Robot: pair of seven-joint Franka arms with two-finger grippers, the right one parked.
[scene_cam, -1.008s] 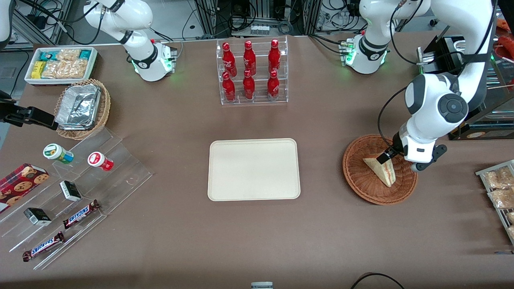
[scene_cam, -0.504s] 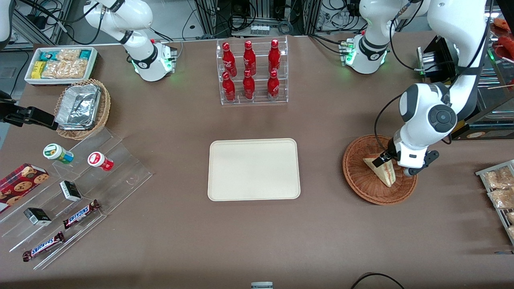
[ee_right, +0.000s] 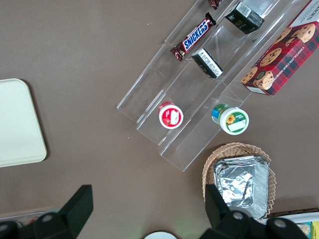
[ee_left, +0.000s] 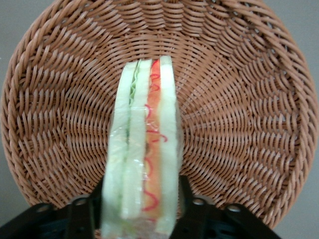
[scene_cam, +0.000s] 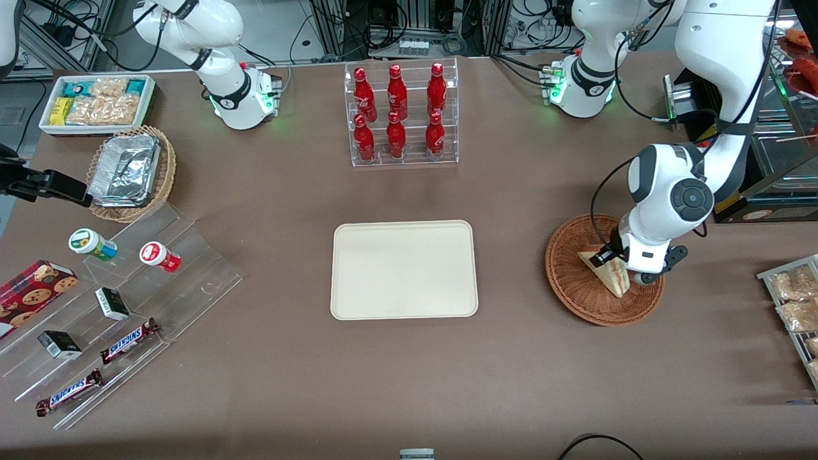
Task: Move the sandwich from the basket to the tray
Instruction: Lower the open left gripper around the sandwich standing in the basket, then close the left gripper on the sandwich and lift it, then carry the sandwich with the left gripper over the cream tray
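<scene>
The gripper sits down inside the basket, its fingers straddling the upright sandwich on both flanks; the tray lies well apart.

Your left arm bends down steeply near the working arm's end of the tabletop, wrist lowered, gripper with fingers spread on either side of the sandwich.

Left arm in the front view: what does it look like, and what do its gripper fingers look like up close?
The left arm is glossy white with dark grey joint caps and a round grey disc at the wrist; a black cable loops beside it. Its base glows green. The gripper, down at the sandwich in the basket, has black fingers with small screws.
</scene>
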